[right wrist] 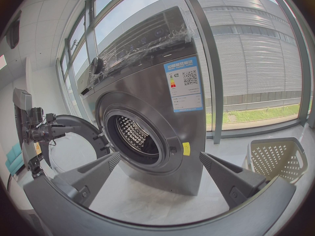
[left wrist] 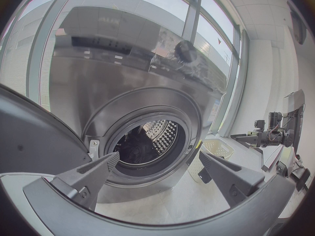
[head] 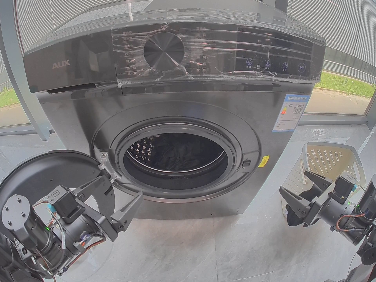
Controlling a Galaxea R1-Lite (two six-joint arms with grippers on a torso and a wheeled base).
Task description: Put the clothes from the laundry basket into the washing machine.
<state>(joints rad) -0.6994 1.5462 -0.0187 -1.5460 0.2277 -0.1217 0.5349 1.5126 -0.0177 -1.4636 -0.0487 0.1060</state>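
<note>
- The washing machine [head: 176, 98] stands in the middle, and its round door [head: 43, 177] is swung wide open on the machine's left side.
- The dark clothes [head: 178, 151] lie in a heap inside the drum [left wrist: 164, 135], behind the machine's round rim [head: 176, 127].
- The left gripper [head: 121, 187] hangs low in front of the machine, by the lower left of the round hole, with its fingers spread wide and nothing between them.
- The clothes are deeper in the machine than this gripper and well apart from it.
- The open door is just behind the left gripper, on the side away from the hole.
- The right gripper [head: 294, 181] hangs low at the machine's right front corner, also spread wide and holding nothing.
- The laundry basket [head: 333, 161] sits on the floor at the machine's right side, just behind the right gripper.
- The clothes in the machine are far from the right gripper.
- The pale floor [head: 219, 247] in front of the machine lies open between the two grippers.
- The hole's rim and the door's hinge [head: 105, 159] are the hard edges near the left gripper.
</note>
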